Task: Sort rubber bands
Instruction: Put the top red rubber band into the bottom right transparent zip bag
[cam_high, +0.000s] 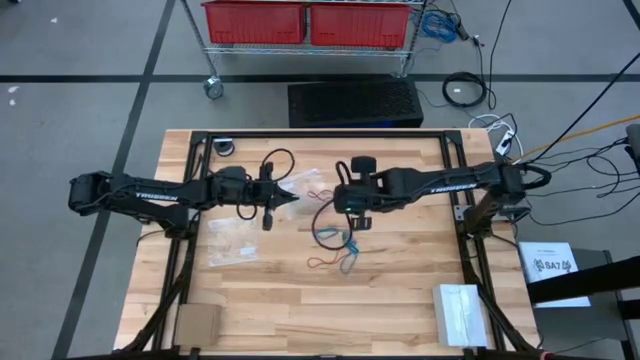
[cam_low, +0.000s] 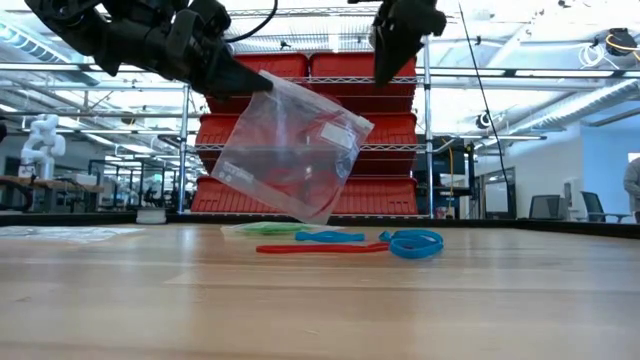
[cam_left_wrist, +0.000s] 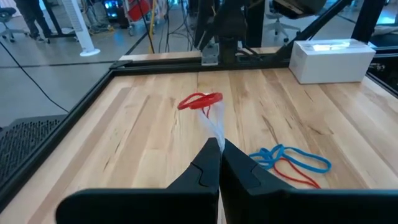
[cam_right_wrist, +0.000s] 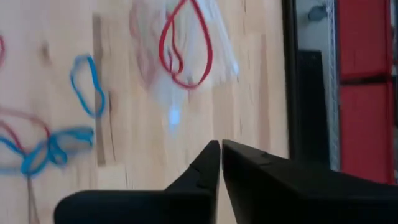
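The left end effector (cam_low: 250, 82) is closed on one clear zip bag (cam_low: 290, 145), lifted over the counter (cam_high: 400, 290), with red rubber bands (cam_right_wrist: 185, 46) inside. The right end effector (cam_high: 343, 203), empty, has its fingers together. Blue rubber bands (cam_low: 400, 241) and red ones lie below. Both arms read "TROSSEN".

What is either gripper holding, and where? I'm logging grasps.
The left gripper pinches a clear zip bag by its top corner; the right gripper is shut on nothing.

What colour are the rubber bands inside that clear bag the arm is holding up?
Red. The rubber bands inside the clear bag held by the left gripper show best in the right wrist view.
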